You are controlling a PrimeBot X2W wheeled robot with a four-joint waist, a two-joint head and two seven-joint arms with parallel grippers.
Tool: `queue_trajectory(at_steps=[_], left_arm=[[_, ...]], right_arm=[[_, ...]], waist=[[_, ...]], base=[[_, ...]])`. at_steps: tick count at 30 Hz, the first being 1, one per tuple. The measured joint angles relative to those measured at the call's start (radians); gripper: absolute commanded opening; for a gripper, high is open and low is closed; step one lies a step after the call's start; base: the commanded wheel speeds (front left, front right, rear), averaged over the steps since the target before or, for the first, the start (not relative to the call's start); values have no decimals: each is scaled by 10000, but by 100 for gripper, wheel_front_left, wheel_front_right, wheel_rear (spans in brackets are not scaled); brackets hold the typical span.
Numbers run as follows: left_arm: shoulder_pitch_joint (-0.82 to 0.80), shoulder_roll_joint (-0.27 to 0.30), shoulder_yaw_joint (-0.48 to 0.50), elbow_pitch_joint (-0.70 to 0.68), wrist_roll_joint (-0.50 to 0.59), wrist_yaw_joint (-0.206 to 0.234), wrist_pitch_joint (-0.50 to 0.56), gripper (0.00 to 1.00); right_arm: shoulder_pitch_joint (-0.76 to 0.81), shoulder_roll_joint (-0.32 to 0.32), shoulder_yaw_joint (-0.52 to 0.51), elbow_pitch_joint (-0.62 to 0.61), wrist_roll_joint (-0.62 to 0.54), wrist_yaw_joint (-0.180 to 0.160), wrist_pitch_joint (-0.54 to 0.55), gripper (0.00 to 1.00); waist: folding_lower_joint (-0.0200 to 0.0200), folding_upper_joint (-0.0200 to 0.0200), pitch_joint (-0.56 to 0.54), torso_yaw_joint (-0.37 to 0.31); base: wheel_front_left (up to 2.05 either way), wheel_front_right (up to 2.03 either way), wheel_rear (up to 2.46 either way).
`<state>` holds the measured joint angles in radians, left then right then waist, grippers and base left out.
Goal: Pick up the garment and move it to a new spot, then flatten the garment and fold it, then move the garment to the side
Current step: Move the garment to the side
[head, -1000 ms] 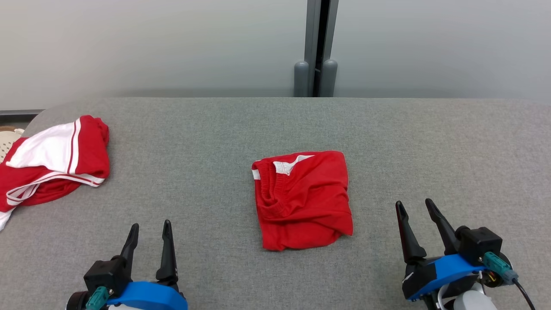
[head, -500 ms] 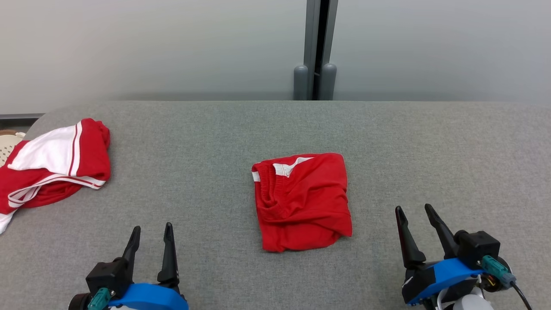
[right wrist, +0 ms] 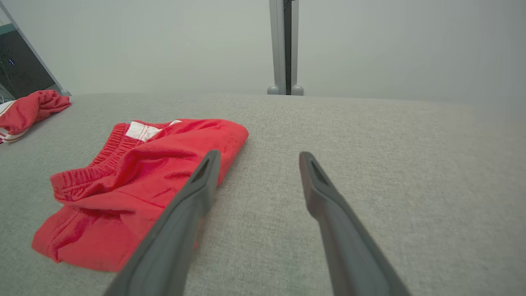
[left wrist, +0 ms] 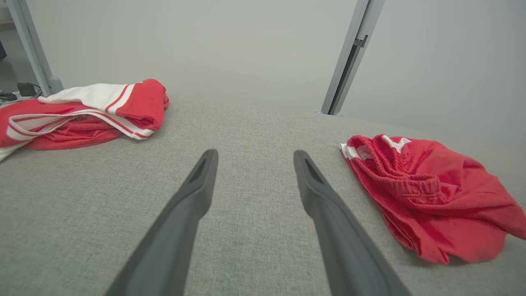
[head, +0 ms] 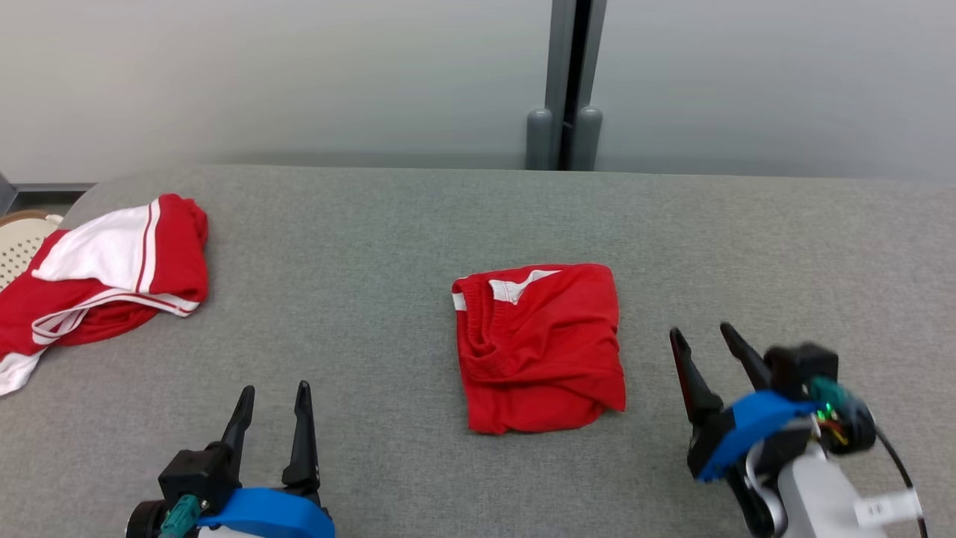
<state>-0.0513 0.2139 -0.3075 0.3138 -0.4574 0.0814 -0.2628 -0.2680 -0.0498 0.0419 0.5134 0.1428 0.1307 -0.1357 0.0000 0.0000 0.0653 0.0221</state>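
The garment [head: 541, 347] is a red pair of shorts with white trim, lying folded into a rough square in the middle of the grey fabric table [head: 373, 239]. My left gripper [head: 275, 387] hovers open near the front edge, well to the garment's left, with nothing between its fingers. In the left wrist view the left gripper [left wrist: 255, 152] points at bare table, with the garment [left wrist: 427, 193] off to the right. My right gripper [head: 700, 329] stands open just right of the garment, empty. In the right wrist view the right gripper [right wrist: 259, 153] has the garment [right wrist: 139, 181] beside its left finger.
A second red and white garment [head: 112, 276] lies crumpled at the table's left end and also shows as a red and white heap [left wrist: 82, 111]. A pale perforated basket [head: 19, 243] peeks past the left edge. A grey post [head: 565, 82] stands behind the table against the wall.
The head camera has shifted a little, sliding the whole picture rightward. My right gripper has swung forward and left toward the garment. The left gripper and both garments stay put.
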Motion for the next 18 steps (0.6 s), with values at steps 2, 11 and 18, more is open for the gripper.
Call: queue_trajectory(at_steps=[2, 11, 18], left_arm=[[-87, 2, -4, -29, 17, 0, 0, 100], [-181, -270, -36, 98, 71, -100, -2, 100], [-327, -458, 79, 198, 190, -217, 0, 100]], right_arm=[[-586, -4, 29, 171, -44, 0, 708, 100], [-2516, 6, -48, 1569, -115, 0, 4397, 100], [-3078, 2, -334, 2550, -328, 0, 5680, 100]], waist=[[1, 0, 65, 100], [1, 0, 333, 805], [1, 0, 699, 1340]], base=[[0, 0, 0], [0, 0, 0], [0, 0, 0]])
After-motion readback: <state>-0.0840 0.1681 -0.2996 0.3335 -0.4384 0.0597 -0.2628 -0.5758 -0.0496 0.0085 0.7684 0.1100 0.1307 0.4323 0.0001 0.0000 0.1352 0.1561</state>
